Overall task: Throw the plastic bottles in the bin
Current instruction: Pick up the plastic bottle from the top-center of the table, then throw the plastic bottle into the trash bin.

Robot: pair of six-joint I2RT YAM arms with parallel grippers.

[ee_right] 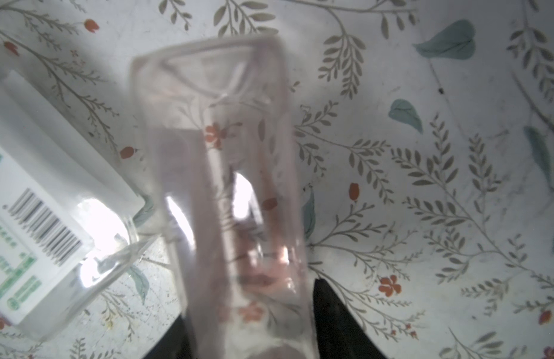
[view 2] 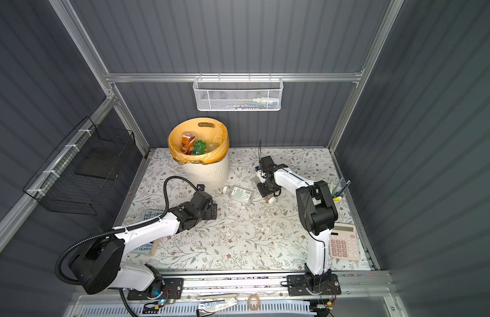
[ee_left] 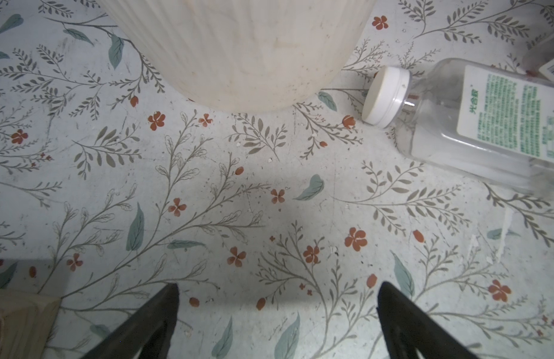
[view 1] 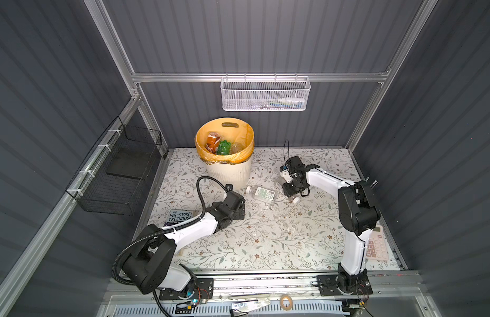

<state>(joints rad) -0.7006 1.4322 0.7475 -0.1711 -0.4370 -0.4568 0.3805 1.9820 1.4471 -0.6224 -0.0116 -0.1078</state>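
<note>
In a top view: bin point(view 1: 228, 173) part-filled; green-label bottle point(view 1: 261, 194) lies on the surface beside it.
Left wrist: left gripper point(ee_left: 278, 289) spread wide, empty.
Right wrist: right gripper point(ee_right: 250, 326) closing on clear bottle point(ee_right: 226, 186).
Grasp step, judged; next needs a lift over the bin rim.

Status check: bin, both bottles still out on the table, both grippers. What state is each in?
bin: upright, several bottles inside.
green-label bottle: on its side on the table, capped, no gripper on it.
clear bottle: between the right gripper's jaws.
left gripper: open, empty.
right gripper: closing on the clear bottle.
</note>
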